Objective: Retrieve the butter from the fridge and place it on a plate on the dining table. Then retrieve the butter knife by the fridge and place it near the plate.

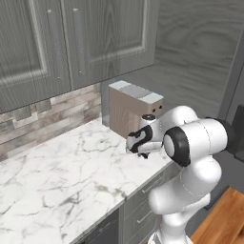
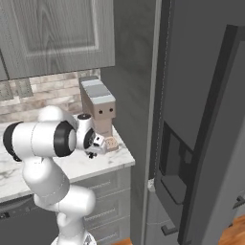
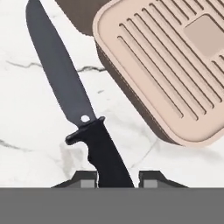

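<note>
The all-dark butter knife [image 3: 83, 118] lies flat on the white marble counter [image 1: 62, 176], its blade pointing away from the hand. My gripper [image 3: 116, 177] reaches down over it and is shut on the butter knife's handle, with one fingertip against each side. From the base, the gripper [image 1: 144, 154] hangs low over the counter's right end, just in front of a brown coffee machine [image 1: 131, 112]. The grey fridge [image 2: 201, 95] stands right of the counter, with its dark dispenser recess facing me. The butter, the plate and the dining table are out of view.
The coffee machine's beige ribbed drip tray [image 3: 170, 65] sits close beside the knife blade. Grey wall cabinets [image 1: 52, 43] hang above the counter, drawers [image 2: 103, 191] sit below it, and a stone-tile backsplash [image 1: 52, 112] runs behind. The counter edge is close to the gripper.
</note>
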Motion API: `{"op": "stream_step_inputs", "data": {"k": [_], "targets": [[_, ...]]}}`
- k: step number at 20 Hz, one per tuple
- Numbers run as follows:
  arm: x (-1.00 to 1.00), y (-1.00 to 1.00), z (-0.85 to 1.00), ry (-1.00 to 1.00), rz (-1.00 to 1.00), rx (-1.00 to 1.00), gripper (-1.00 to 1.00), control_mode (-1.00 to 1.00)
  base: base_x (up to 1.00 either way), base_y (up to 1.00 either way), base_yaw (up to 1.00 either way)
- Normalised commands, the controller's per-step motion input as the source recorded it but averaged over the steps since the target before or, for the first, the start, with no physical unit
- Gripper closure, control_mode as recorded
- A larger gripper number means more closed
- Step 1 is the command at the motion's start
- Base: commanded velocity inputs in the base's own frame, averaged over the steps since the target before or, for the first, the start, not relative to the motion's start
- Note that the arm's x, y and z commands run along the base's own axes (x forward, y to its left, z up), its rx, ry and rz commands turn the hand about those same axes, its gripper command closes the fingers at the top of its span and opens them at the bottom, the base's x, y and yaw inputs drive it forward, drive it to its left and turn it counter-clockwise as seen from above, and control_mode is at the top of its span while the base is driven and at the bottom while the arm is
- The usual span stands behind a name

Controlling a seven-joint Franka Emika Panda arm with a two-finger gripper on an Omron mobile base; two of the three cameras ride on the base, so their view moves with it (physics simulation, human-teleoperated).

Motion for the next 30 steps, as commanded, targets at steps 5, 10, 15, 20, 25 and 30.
{"op": "stream_step_inputs", "data": {"k": [5,10,15,20,25,30], "targets": [[-0.41,0.07,0.09,0.0,0.0,0.0,1.0,-1.0,0.0,0.0,0.0],[-0.68,0.0,0.49,-0.05,0.0,0.0,1.0,-1.0,0.0,0.0,0.0],[-0.83,0.0,0.95,-0.01,0.0,0.0,1.0,-1.0,0.0,0.0,0.0],[-0.99,0.0,1.0,0.0,0.0,0.0,1.0,-1.0,0.0,0.0,0.0],[-0.97,-0.03,0.9,-0.02,0.0,0.0,1.0,-1.0,0.0,0.0,0.0],[-0.81,-0.13,0.73,-0.13,0.06,0.0,1.0,-1.0,0.0,0.0,0.0]]}}
